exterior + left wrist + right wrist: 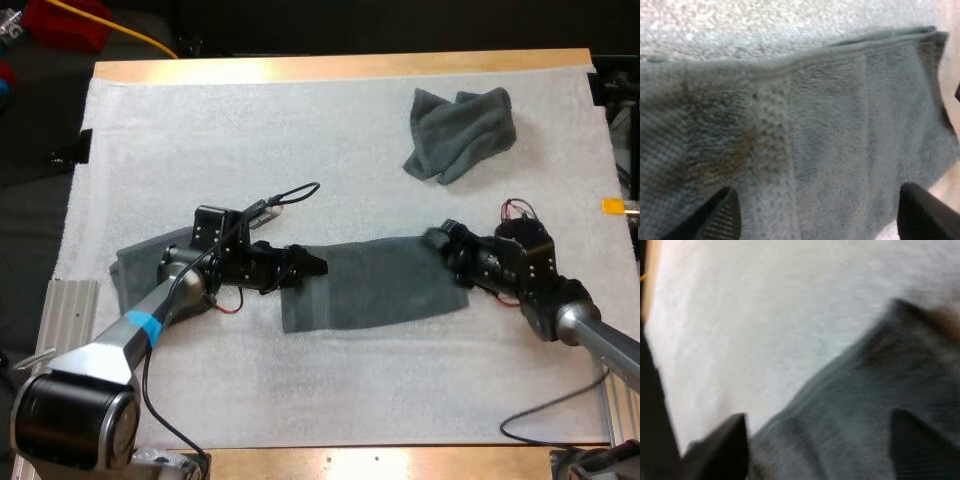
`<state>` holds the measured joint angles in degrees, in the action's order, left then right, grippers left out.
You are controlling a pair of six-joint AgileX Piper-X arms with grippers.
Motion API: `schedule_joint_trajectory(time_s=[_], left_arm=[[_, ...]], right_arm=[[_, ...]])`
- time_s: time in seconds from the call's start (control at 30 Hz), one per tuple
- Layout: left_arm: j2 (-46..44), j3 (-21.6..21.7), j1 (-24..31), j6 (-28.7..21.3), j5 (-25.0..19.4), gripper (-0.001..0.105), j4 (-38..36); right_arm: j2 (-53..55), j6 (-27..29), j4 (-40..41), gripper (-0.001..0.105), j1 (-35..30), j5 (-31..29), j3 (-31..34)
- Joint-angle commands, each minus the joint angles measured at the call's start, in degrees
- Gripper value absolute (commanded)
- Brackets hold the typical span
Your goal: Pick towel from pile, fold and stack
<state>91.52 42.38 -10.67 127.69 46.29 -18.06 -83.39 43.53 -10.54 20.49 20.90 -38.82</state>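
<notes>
Starting left, note a seemingly folded towel lying partly under the left arm, probably set there as the stack, clear of the work. Next, find the left gripper spread wide at the left edge of the flat towel at centre, and the right gripper likewise wide over its far right corner, seemingly placed at opposite ends to pinch for a fold. Farther back and right, see the crumpled towel, well apart.
</notes>
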Motion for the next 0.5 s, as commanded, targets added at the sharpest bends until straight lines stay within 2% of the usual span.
schedule_joint_trajectory(time_s=[0.0, 0.17, 0.27, 0.47], left_arm=[[-2.2, 0.4, 0.0, -1.1, 1.1, 0.063, -0.5], [-8.6, 0.4, 0.0, -3.1, 0.7, 0.063, -2.3], [-13.2, 0.4, 0.0, -3.3, -0.9, 0.063, -3.9], [-21.1, 0.4, 0.0, -3.7, -5.3, 0.063, -8.1]], right_arm=[[0.1, 2.8, -2.8, 0.069, -0.3, 3.2, -0.4], [2.6, 5.3, -2.8, 0.069, -0.3, 4.7, -0.4], [5.2, 6.4, 0.3, 0.069, -0.3, 2.8, -0.4], [11.8, 12.5, 9.7, 0.069, -0.3, -0.4, -0.4]])
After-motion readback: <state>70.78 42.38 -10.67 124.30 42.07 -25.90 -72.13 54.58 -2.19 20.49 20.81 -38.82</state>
